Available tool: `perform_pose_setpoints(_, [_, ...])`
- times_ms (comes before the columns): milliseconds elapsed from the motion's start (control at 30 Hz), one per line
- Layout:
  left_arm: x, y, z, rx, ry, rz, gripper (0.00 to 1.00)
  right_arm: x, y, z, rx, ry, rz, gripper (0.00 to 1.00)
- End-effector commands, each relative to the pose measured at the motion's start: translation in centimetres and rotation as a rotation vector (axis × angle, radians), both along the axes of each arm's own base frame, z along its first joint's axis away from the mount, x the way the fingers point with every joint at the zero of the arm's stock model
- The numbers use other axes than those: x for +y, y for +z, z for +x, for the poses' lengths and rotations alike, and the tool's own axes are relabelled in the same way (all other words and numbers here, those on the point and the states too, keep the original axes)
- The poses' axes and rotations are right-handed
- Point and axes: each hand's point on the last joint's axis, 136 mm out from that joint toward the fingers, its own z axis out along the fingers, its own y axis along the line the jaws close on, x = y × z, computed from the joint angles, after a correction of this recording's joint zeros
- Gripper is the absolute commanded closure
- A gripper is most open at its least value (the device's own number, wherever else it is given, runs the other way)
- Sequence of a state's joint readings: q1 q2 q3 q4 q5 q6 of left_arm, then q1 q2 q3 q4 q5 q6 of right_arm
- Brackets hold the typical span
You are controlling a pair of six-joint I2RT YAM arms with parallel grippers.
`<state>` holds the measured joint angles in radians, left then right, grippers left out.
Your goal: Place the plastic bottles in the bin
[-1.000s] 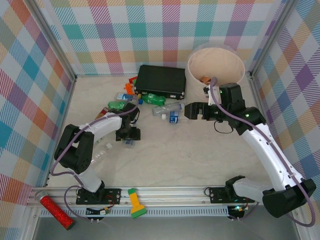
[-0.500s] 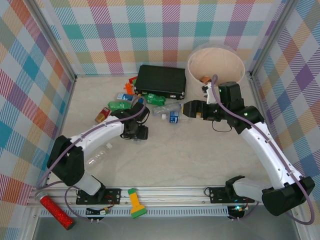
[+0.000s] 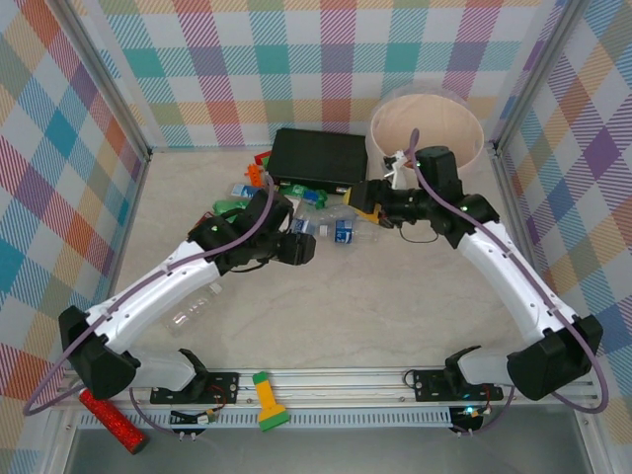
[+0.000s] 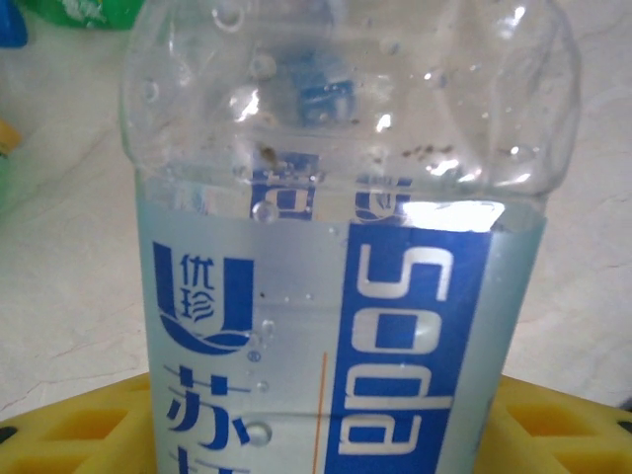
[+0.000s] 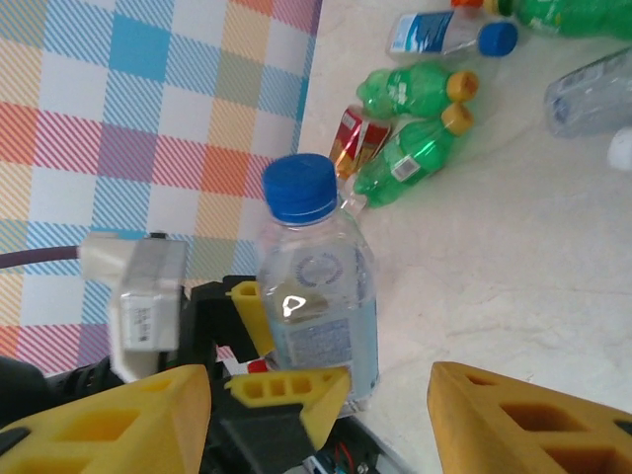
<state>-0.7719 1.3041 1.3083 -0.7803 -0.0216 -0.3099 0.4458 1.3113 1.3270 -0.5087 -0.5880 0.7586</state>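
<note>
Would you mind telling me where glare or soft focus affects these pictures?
Left wrist: the clear bottle sits very close and looks soft, with white glare on its label and shoulder. Right wrist: one small highlight on the bottle; the yellow fingers of the right gripper are soft in the foreground. Top external: even light, faint shadows, no glare on the table.

Left claw (image 3: 296,248) carried its bottle (image 4: 336,247) rightward; right claw (image 3: 367,203) shifted left.

— We see a clear, glossy plastic bottle (image 4: 336,118) with a slick printed label. And the desk (image 3: 395,286)?
— We'd call it smooth, matt, stone-patterned. The pads (image 5: 523,425) look matt yellow, the black case (image 3: 319,158) dull.
</note>
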Motion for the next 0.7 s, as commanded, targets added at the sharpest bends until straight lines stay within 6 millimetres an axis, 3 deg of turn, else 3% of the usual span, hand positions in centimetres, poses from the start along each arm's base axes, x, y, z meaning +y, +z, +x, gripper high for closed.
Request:
perform_pose_setpoints(0, [-1.0, 3.7, -1.7, -0.057, -0.106, -0.092, 0.38, 2.1, 1.9, -0.7, -0.002, 0.029, 0.041, 0.39])
perform_pose_setpoints(200, [-1.4, 4.2, -3.8, -0.035, -0.192, -0.094, 0.39, 5.2, 0.9, -1.6, 0.001, 0.058, -0.004, 0.39])
perform_pose_setpoints(333, [-1.5, 4.5, -4.8, -0.027, -0.222, -0.109, 0.39, 5.9, 0.3, -1.4, 0.004, 0.049, -0.020, 0.41])
perform_pose_setpoints(667, [-1.5, 3.9, -5.6, 0.005, -0.249, -0.100, 0.40, 6.3, 1.9, -0.9, -0.049, 0.051, -0.021, 0.40])
